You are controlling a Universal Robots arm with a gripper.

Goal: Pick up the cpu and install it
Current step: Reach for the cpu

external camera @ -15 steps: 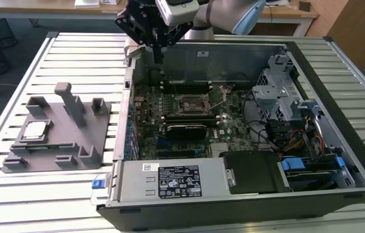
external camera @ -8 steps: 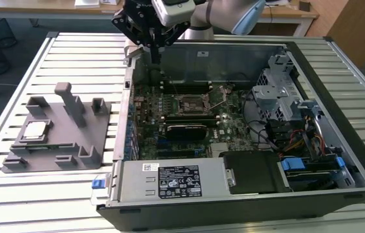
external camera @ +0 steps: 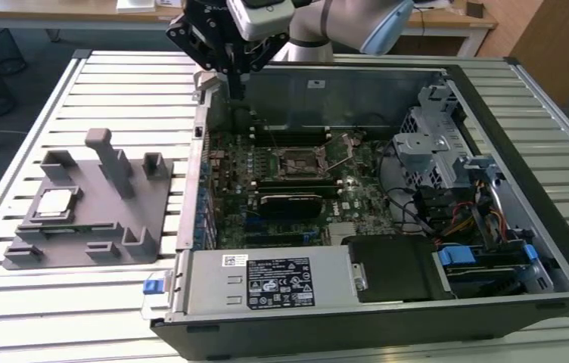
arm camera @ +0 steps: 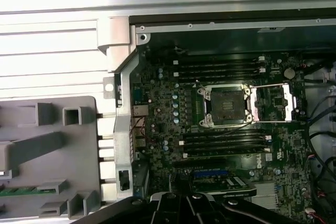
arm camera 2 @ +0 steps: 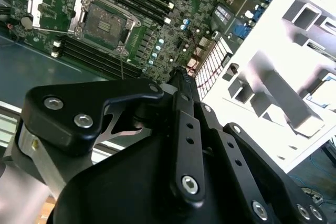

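The cpu (external camera: 54,203) lies flat in a recess of the grey tray (external camera: 113,234), which sits on the slatted metal tabletop (external camera: 113,83) towards the exterior view's left, just beside the open computer case (external camera: 365,94). Nothing is touching it.

The hand (external camera: 234,85) hangs above the far edge of the case, well apart from the cpu. Its fingers (arm camera 2: 185,124) are drawn together to a single narrow tip (in the exterior view they read as one dark point), and nothing is between them.

Inside the case, the socket (external camera: 300,160) stands near the middle of the green motherboard (external camera: 229,162). In both wrist views the socket (arm camera: 226,106) is open, with its load plate (arm camera: 270,103) swung back beside it. The bare square contact bed (arm camera 2: 105,24) shows no chip seated in it.
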